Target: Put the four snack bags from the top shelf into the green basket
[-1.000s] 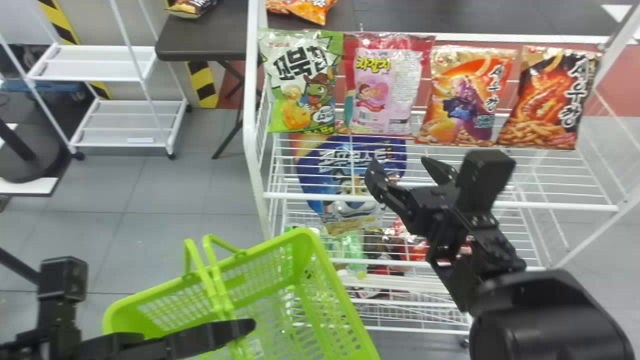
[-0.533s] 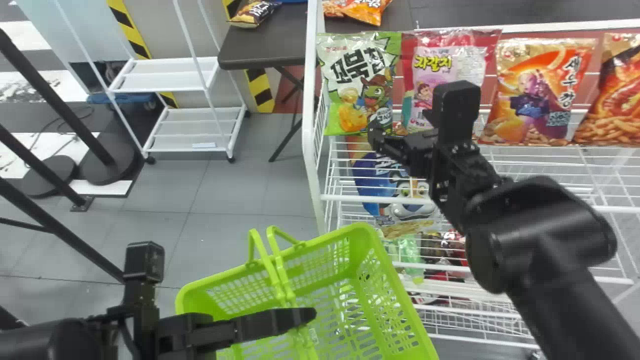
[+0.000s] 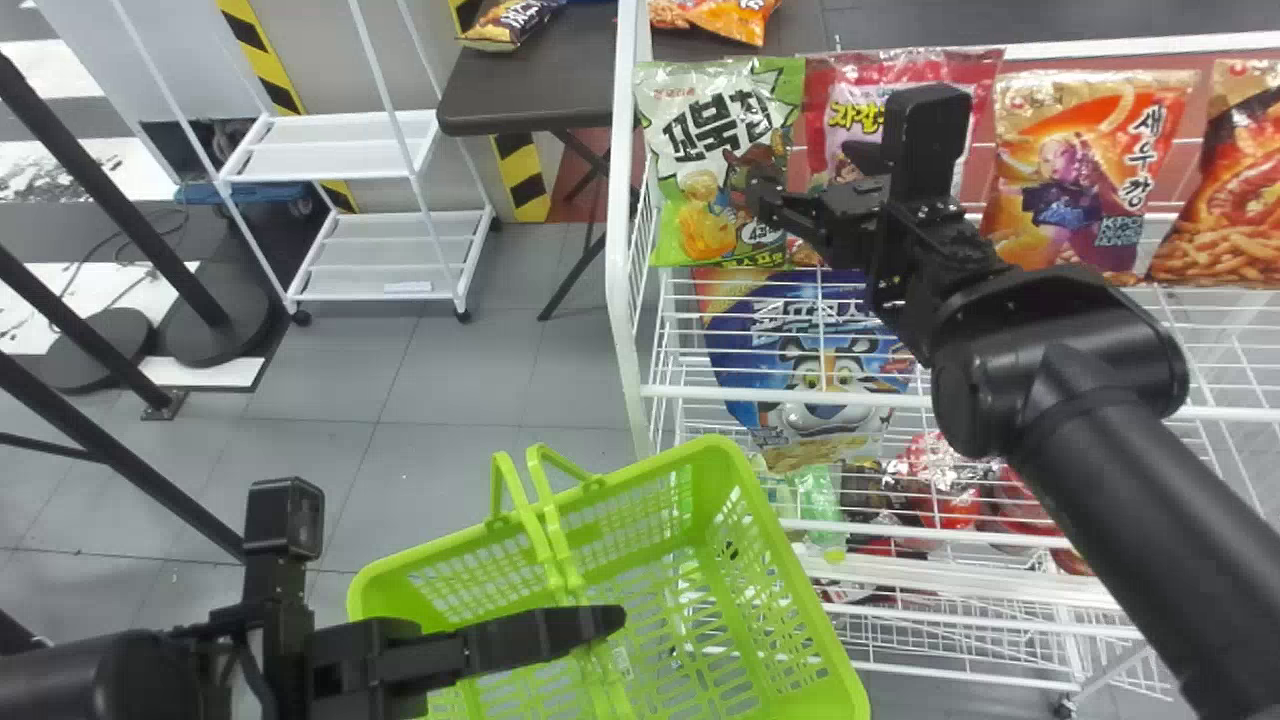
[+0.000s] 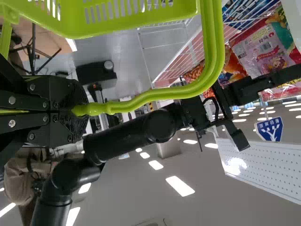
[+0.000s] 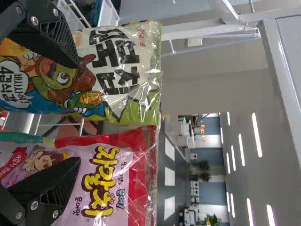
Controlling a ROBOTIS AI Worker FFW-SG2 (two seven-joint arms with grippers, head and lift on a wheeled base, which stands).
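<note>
Right wrist view: your right hand (image 5: 77, 113) gapes wide, empty, before green bag (image 5: 123, 70) and pink bag (image 5: 106, 181), left end of top shelf (image 3: 680, 391). Likely light, crinkly, slippery, crushable; pinch green bag's right edge gently. Left hand (image 4: 77, 111) clamps basket handle (image 4: 141, 99).

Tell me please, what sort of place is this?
Probably a shop, or a room arranged like one: snack bags stand side by side on a white wire rack, a green shopping basket is in front, and ceiling lamps shine overhead.

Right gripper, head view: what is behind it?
Behind the right gripper are the green-and-white snack bag and the pink snack bag; the latter's covered middle cannot be seen.
</note>
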